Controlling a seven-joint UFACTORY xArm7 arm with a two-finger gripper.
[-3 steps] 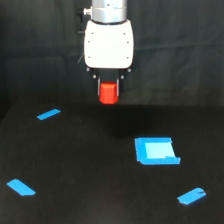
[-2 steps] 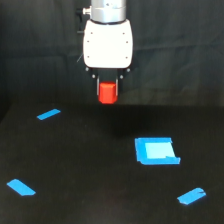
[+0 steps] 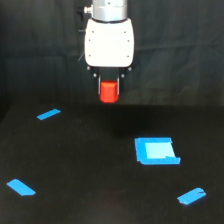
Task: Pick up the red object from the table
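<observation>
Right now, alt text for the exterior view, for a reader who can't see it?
A white gripper holds the red object between its fingers, lifted clear above the black table. Below lie three blue tape strips and one blue square patch, toward the exterior view's right.

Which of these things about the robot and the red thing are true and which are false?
1. The red object sits between the fingers of the gripper. True.
2. The red object lies flat on the table. False: it hangs in the air, above the black surface.
3. The blue square patch is on the exterior view's right side. True.
4. The red object rests on top of the blue square patch. False: the two are apart, and the patch has nothing on it.
5. Three small blue tape strips lie on the table. True.
</observation>
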